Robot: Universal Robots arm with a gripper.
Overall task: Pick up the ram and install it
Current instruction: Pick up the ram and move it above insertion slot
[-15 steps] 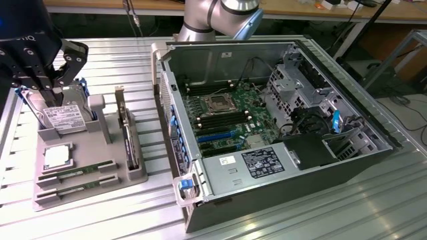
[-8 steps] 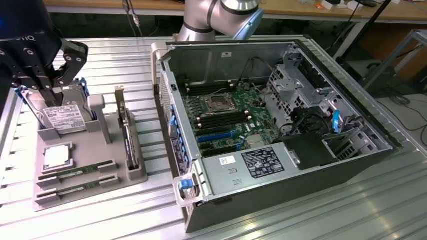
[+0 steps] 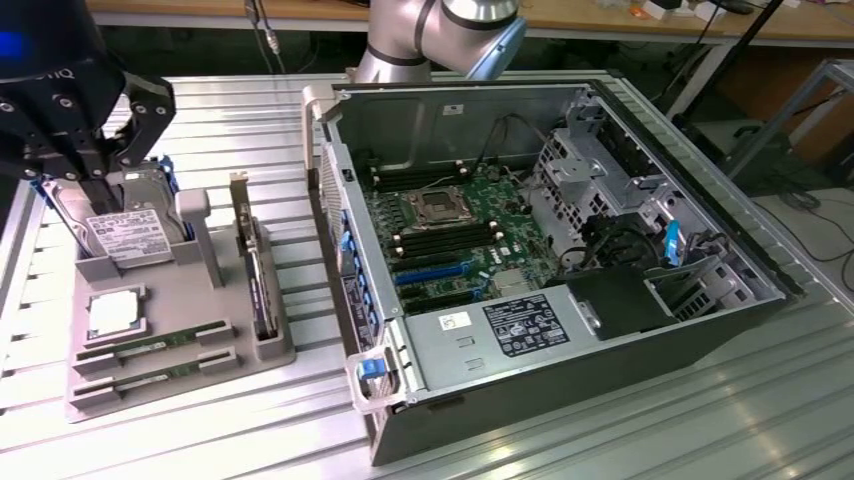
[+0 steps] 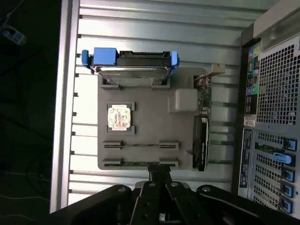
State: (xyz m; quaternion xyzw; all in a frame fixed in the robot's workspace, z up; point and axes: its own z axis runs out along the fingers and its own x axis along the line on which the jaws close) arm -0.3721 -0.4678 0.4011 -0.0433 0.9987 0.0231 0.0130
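Two alike green ram sticks [image 3: 140,349] [image 3: 147,375] lie side by side in slots at the near end of a grey holder block [image 3: 214,345]. From the wrist they appear as thin strips [image 4: 140,145] [image 4: 139,163]. My black gripper [image 3: 83,168] hangs well above the near end of the block, over the ram sticks. In the wrist view the fingertips [image 4: 159,172] meet, shut with nothing between them, and their tips overlap the edge of the block beside the outer ram stick.
The block also carries a CPU chip [image 3: 118,312], the hard drive in a blue caddy [image 4: 131,70], and an upright expansion card [image 3: 254,270]. An open computer case [image 3: 694,330] with its motherboard [image 3: 454,235] lies at the exterior view's right on a ribbed metal table [image 3: 641,430].
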